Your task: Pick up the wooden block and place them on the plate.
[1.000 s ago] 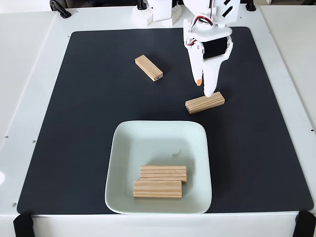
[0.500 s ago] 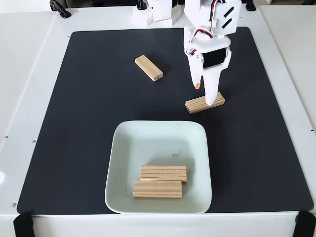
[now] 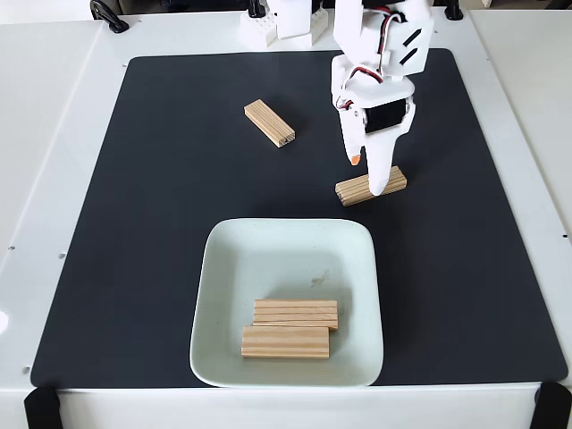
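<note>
On the white bench (image 3: 54, 134) lies a large black rectangular mat (image 3: 161, 232), and at its far right the white arm (image 3: 380, 40) reaches down from the far edge, its wrist bent so that the gripper (image 3: 367, 174) points almost straight down at the mat. The gripper stands open: a shorter finger with an orange tip (image 3: 356, 159) hangs just above and to the far left of a small pale wooden block (image 3: 370, 186), while the longer white finger (image 3: 381, 174) comes down across the middle of that block's top, at or very near its surface; whether it actually touches cannot be told from the fixed view. This block lies flat on the mat, its long side running left to right with a slight tilt, just beyond the far right corner of the large pale mint-green square plate (image 3: 223, 268). The plate sits in the near middle of the mat and holds two more pale wooden blocks side by side in its near half, one (image 3: 296, 314) a little farther and to the right, the other (image 3: 285, 342) nearer, touching along their long edges. A fourth pale wooden block (image 3: 269, 122) lies by itself on the mat to the far left of the gripper, turned diagonally, well apart from the plate.
</note>
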`<state>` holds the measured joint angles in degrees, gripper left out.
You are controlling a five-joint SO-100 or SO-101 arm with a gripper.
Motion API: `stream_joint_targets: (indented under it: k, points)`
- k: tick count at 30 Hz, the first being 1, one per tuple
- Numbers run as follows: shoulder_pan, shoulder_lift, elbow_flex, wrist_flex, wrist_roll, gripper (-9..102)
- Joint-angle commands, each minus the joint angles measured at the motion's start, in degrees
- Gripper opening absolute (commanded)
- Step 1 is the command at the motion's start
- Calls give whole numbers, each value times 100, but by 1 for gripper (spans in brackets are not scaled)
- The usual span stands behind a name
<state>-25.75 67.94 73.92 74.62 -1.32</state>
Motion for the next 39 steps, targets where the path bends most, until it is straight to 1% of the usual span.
stream_joint_targets:
  k: [1, 5, 12, 21, 22, 24, 28, 31, 39]
  points:
    - [-53, 35, -246, -62, -44, 23]
    - [-44, -123, -316, -62, -44, 23]
    - [18, -554, -984, -53, -44, 23]
    - [18, -589, -958, -9, -53, 22]
    - [18, -589, -958, -9, -53, 22]
    - [18, -598, -958, -9, -53, 16]
    - [18, -598, -949, 0, -53, -1]
    - [26, -598, -949, 9, -53, 1]
    - [35, -527, -949, 0, -53, 0]
